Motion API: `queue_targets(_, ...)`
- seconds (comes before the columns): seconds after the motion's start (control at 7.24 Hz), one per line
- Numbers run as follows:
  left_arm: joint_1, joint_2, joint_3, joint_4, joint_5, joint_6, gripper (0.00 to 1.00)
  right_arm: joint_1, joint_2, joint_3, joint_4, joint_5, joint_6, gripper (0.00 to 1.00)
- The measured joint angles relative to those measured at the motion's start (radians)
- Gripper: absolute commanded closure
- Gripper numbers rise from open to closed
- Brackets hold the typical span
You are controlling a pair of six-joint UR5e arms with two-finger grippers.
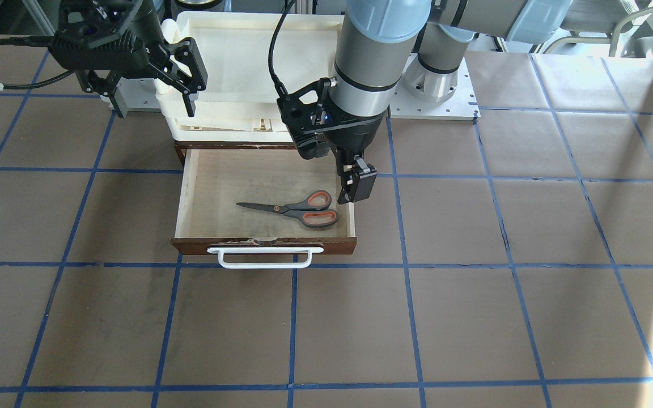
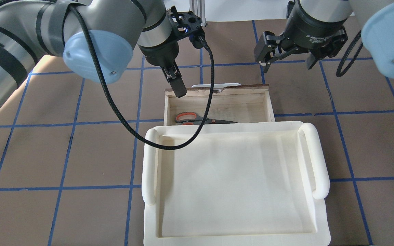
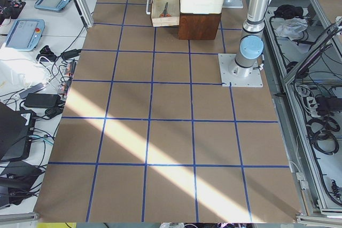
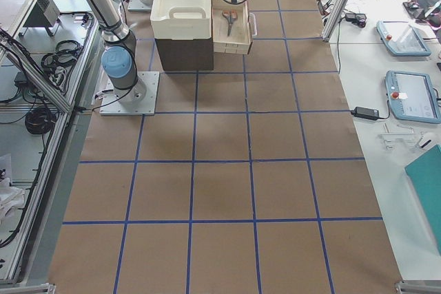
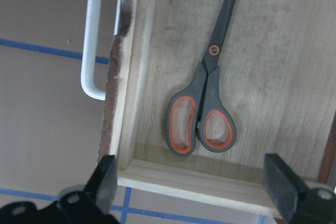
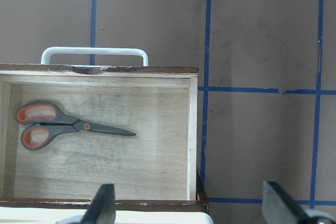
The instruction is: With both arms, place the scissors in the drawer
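Note:
The scissors lie flat and free on the pale floor of the open drawer. They also show in the overhead view and in both wrist views. The drawer's white bar handle faces away from the robot. My left gripper hangs open and empty just above the drawer's side wall, beside the scissors' handles; it also shows in the overhead view. My right gripper is open and empty, raised off to the drawer's other side, beside the white tray.
A white plastic tray sits on the dark-brown cabinet above the drawer. The left arm's black cable droops over the tray's corner. The arm's base plate is beside the cabinet. Brown table with blue tape grid lies all around.

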Motion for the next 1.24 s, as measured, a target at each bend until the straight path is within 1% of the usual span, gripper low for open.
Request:
queue_targets(0.14,0.057,0.022,0.008,-0.005,-0.004,-0.079,0.00,0.000,0.000,0.000,-0.001,0.003,0.000,0.00)
queue_targets(0.41,0.205,0.055,0.009,-0.009,-0.013,-0.178,0.00,0.000,0.000,0.001,-0.001,0.008,0.000,0.00)
queue_targets(0.55,0.251,0.065,0.006,-0.010,-0.013,-0.263,0.00,0.000,0.000,0.001,-0.001,0.009,0.000,0.00)
queue_targets(0.69,0.277,0.073,0.000,-0.017,-0.008,-0.372,0.00,0.000,0.000,0.001,-0.001,0.010,0.000,0.00)
queue_targets(0.97,0.296,0.089,-0.006,-0.069,0.003,-0.560,0.00,0.000,0.000,0.001,-0.001,0.010,0.000,0.00)
queue_targets(1.24,0.325,0.099,-0.009,-0.111,0.015,-0.665,0.00,0.000,0.001,0.001,-0.001,0.009,0.000,0.00)
